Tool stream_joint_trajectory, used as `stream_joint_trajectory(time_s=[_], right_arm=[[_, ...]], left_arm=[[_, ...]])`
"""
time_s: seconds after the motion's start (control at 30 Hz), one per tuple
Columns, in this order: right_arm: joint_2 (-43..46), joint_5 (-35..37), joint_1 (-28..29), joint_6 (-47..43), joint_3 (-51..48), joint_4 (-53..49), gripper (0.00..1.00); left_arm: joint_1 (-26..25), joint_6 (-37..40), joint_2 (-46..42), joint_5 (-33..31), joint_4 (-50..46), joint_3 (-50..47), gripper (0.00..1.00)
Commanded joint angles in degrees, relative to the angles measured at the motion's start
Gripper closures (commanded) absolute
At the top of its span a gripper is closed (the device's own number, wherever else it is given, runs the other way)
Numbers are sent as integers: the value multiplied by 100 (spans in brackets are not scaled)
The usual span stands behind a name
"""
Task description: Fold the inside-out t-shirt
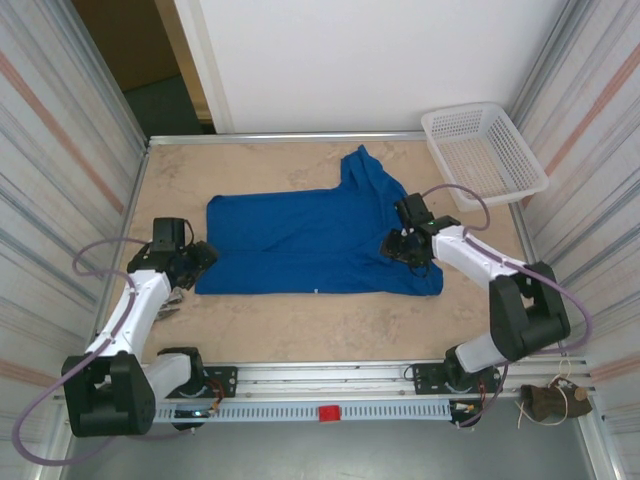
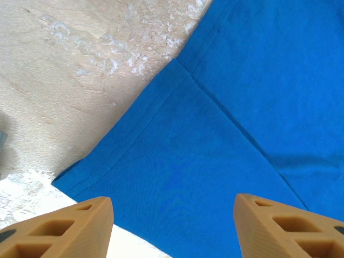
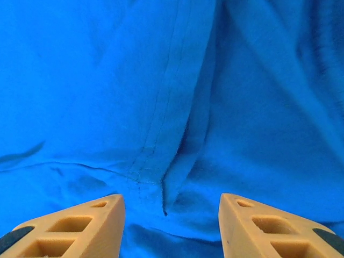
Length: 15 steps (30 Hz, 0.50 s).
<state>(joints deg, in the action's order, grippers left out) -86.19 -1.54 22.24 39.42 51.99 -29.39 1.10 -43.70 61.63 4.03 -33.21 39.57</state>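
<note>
The inside-out t-shirt [image 1: 310, 245] is royal blue and lies flat across the table's middle, folded lengthwise, with one sleeve [image 1: 365, 170] sticking up toward the back. No print shows. My left gripper [image 1: 200, 254] is open at the shirt's left hem; in the left wrist view its tan fingers [image 2: 80, 226] straddle the hem corner [image 2: 72, 180], and nothing is gripped. My right gripper [image 1: 408, 250] hovers open over the shirt's right end. Its fingertips [image 3: 91, 226] stand apart above a stitched seam and fold [image 3: 161, 183], holding nothing.
A white lattice basket [image 1: 485, 155] stands at the back right corner. Metal rails [image 1: 140, 215] border the beige table [image 1: 300, 320], and striped walls close both sides. Bare table lies in front of the shirt and behind its left half.
</note>
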Motion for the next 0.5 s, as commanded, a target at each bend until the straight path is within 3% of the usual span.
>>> stream_joint_trajectory(time_s=[0.0, 0.13, 0.27, 0.47], right_arm=[[-337, 30, 152, 5, 202, 142, 53], [-641, 82, 211, 31, 283, 223, 64], [-636, 113, 206, -1, 386, 145, 99], [-507, 36, 204, -101, 792, -75, 100]], left_arm=[[-22, 99, 34, 119, -107, 171, 39], [-31, 72, 56, 158, -63, 141, 39], [-38, 55, 53, 185, -28, 88, 39], [-37, 42, 67, 217, 51, -9, 39]])
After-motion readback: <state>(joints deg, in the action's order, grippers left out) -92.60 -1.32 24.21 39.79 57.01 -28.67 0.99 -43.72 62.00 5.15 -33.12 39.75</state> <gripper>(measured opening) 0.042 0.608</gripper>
